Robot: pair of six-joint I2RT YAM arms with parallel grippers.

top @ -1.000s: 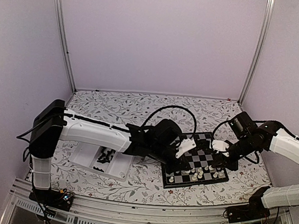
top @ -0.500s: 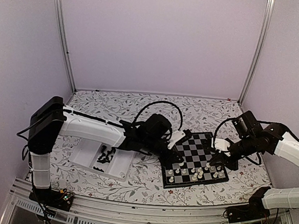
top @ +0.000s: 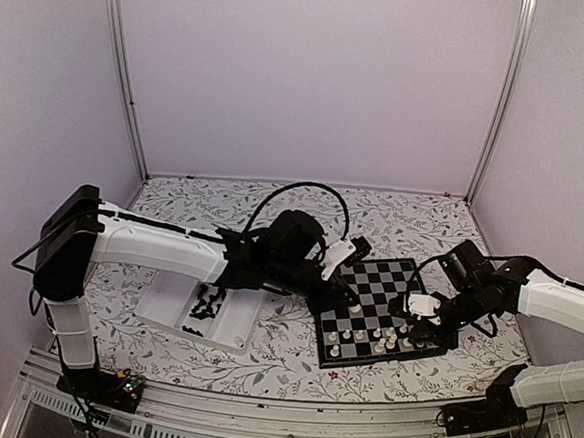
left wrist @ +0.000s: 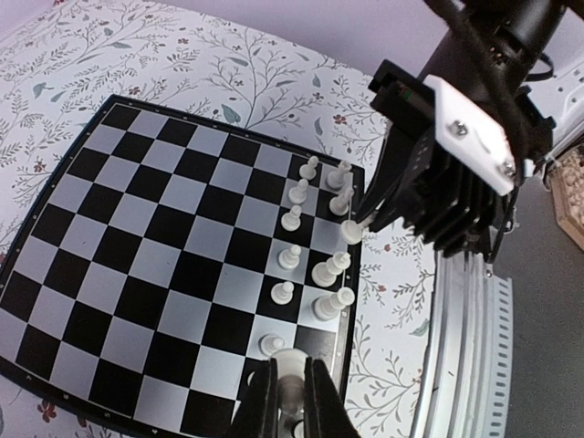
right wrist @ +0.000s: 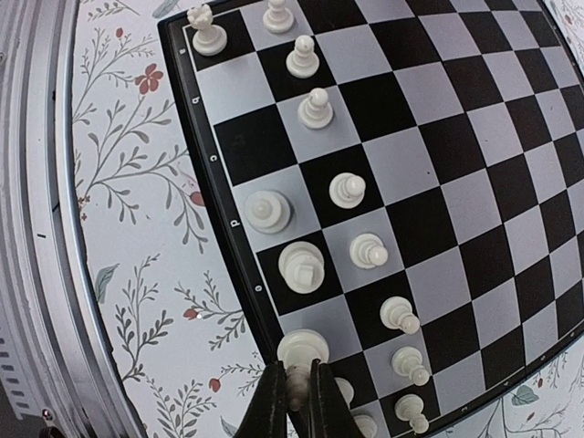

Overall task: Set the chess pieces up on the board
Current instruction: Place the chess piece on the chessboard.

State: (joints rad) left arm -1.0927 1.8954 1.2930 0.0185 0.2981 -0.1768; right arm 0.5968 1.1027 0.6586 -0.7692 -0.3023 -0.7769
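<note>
Soft even light, faint shadows, wrist views bowed at edges

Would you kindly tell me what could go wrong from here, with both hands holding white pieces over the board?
The right hand holds a white piece low in the crowded back row; opening or lifting out may topple the neighbouring piece. The left hand, shut on a second white piece, hangs over the same edge of the board, so the arms might clash.

Standing chess pieces (top: 379, 335) crowd one board (top: 383, 281) edge.
</note>
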